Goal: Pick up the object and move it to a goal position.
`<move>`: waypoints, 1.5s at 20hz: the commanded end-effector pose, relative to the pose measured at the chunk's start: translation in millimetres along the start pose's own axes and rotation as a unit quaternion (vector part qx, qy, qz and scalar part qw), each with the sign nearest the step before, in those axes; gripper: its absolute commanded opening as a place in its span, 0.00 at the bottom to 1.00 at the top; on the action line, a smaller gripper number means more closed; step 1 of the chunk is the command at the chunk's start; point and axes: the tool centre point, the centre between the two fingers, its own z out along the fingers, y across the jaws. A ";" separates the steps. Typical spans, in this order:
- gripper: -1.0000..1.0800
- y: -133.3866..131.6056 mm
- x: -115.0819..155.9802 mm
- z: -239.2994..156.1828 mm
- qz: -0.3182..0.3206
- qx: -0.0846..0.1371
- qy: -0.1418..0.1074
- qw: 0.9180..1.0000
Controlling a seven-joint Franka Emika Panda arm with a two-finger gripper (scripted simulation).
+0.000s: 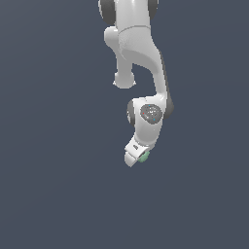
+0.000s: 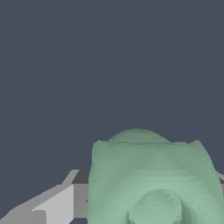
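Observation:
The object [image 2: 148, 175] is a pale-green rounded lump with a narrower rimmed top, and it fills the lower part of the wrist view. A grey finger [image 2: 57, 205] presses against one flank, and a sliver of the other finger [image 2: 220, 176] shows at the opposite flank. In the exterior view only a small green patch of the object [image 1: 145, 156] peeks out beside the white gripper [image 1: 137, 159], which is shut on it at the low end of the arm. Most of the object is hidden there by the hand.
The white arm [image 1: 141, 53] comes down from the top of the exterior view. A plain dark blue-grey surface [image 1: 53, 185] lies all around. No other objects or goal marker show.

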 end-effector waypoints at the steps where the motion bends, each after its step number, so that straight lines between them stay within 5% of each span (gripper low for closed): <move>1: 0.00 0.0 0.4 0.3 0.000 0.000 0.000 1.000; 17: 0.00 -0.7 -3.0 -16.5 0.000 0.000 0.000 1.000; 30: 0.00 -7.9 -21.2 -119.8 0.000 -0.001 0.000 1.000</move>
